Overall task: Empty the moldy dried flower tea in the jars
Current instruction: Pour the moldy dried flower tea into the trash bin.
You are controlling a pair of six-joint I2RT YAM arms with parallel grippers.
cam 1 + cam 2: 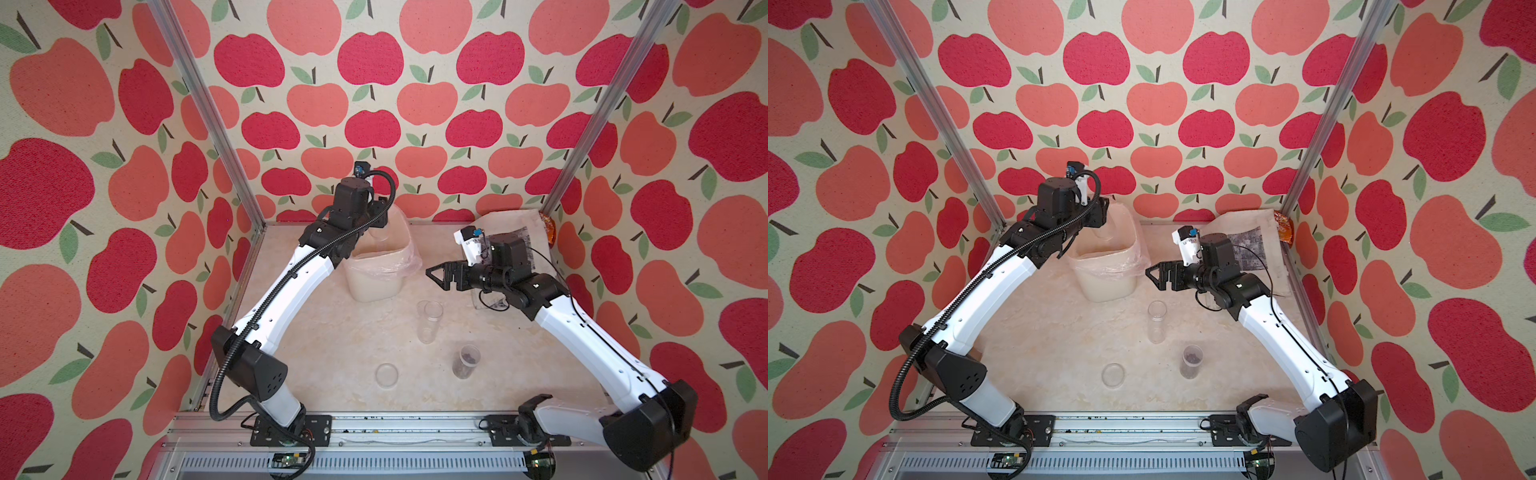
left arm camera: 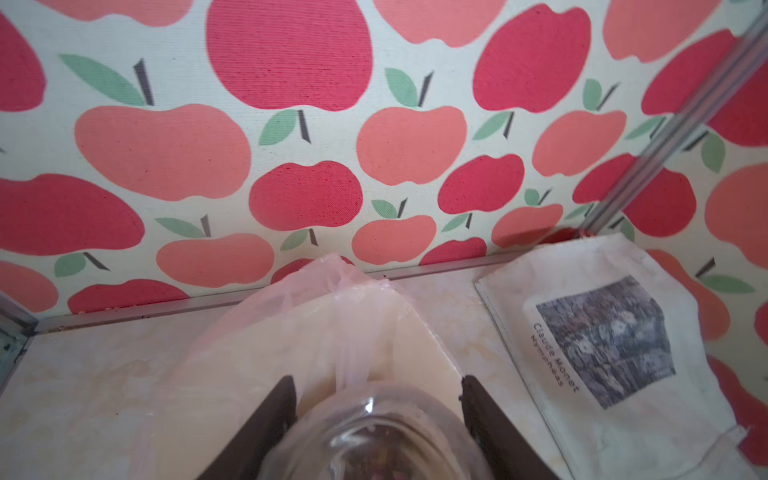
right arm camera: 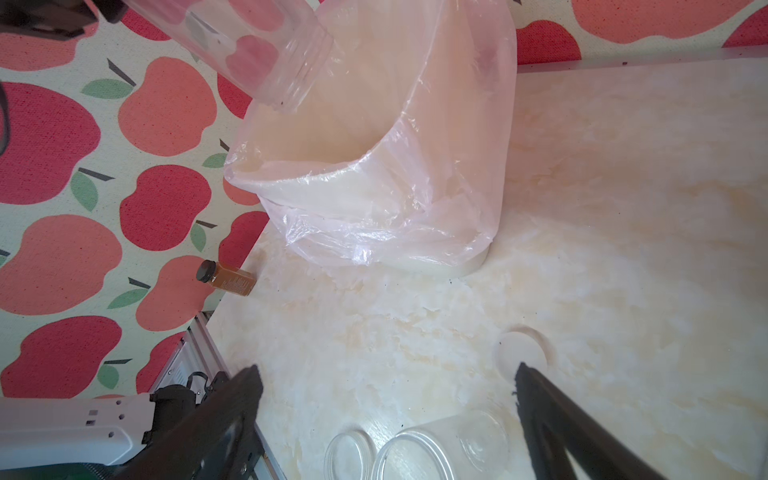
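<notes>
Over the bin (image 1: 374,286), the left pincer (image 2: 378,380) grips a tilted jar (image 3: 266,50), mouth down and seemingly emptied. In front of the bin lie a loose lid (image 1: 386,375), an empty jar (image 1: 429,322), then a third jar (image 1: 466,362) with tea (image 1: 469,356) yet to dump, with bare bench (image 1: 332,353) around them. Right of the bin, the right pincer (image 1: 436,276) hangs wide and empty.

The left arm stretches forward, and the left hand (image 2: 378,380) hangs over the bin (image 1: 374,286), pinched on a tilted jar (image 3: 257,45). The right arm is bent, with the right hand (image 1: 434,276) level just beside the bin, spread wide and empty.
</notes>
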